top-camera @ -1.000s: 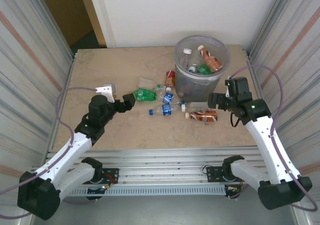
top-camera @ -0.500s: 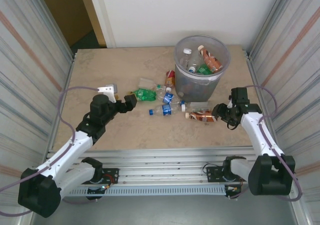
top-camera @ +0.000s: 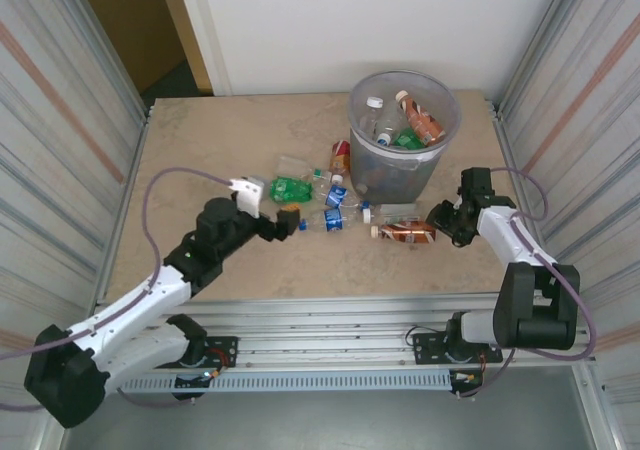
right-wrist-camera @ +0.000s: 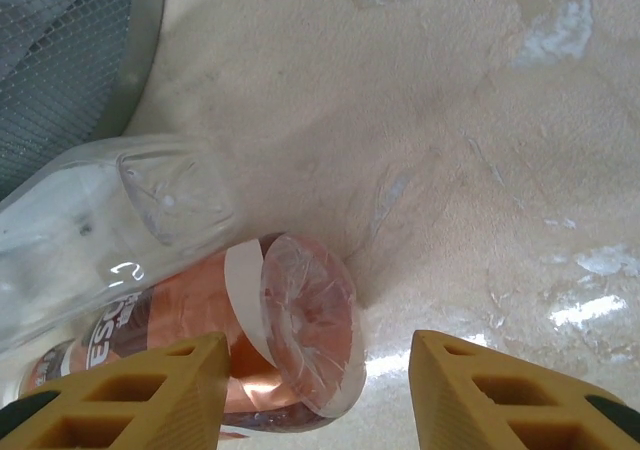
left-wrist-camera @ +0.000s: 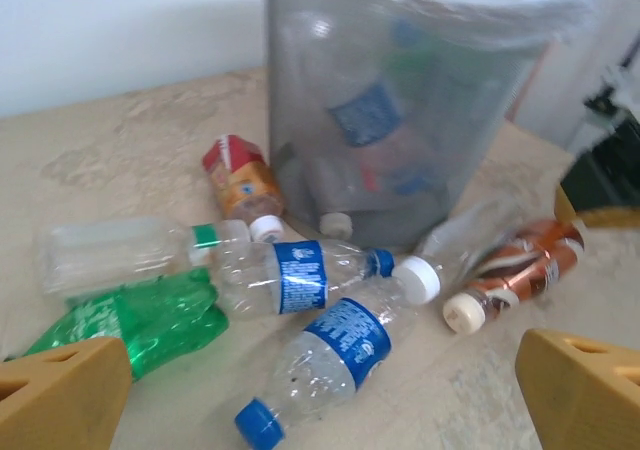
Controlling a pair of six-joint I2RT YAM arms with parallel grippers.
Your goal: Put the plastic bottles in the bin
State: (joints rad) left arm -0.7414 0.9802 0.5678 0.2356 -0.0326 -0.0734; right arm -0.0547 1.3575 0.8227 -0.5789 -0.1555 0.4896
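Beige table [top-camera: 200, 140] seen from above: the bin [top-camera: 385, 175] at the far side holds several bottles [top-camera: 415, 120], and more lie on their sides before it. At the left wrist, the left gripper [left-wrist-camera: 320, 385] gapes wide, and a blue-labelled bottle [left-wrist-camera: 330, 345] lies slantwise ahead, cap nearest. At the right wrist, the right gripper [right-wrist-camera: 318, 390] stands half open, with a brown bottle [right-wrist-camera: 290, 320] lying base toward its jaws.

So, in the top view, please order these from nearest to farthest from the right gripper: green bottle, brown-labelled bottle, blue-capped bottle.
1. Brown-labelled bottle, right beside the right gripper, on its left.
2. Blue-capped bottle, in the middle of the loose group.
3. Green bottle, farthest left.
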